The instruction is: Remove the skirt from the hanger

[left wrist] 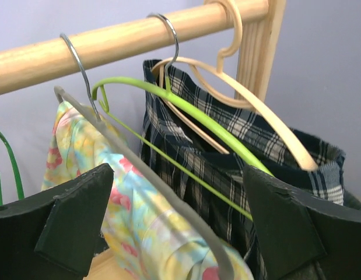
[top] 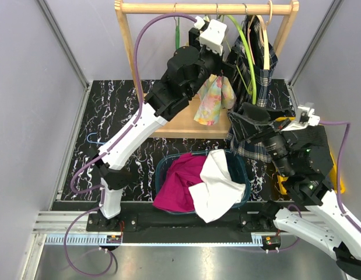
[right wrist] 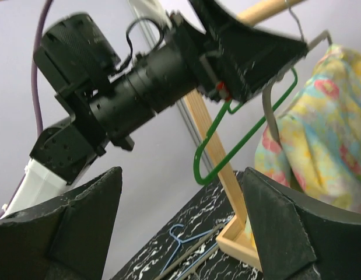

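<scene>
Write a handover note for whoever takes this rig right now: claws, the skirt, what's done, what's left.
Left claw: open, empty, up at the rod, facing the hangers.
Right claw: open, empty, by the lower part of the plaid skirt in the top view.
The skirt hangs on the beige hanger, hooked on the rod, beside a floral garment.
Done: nothing is off yet.
Left: grip the skirt and free it from the beige hanger.
</scene>
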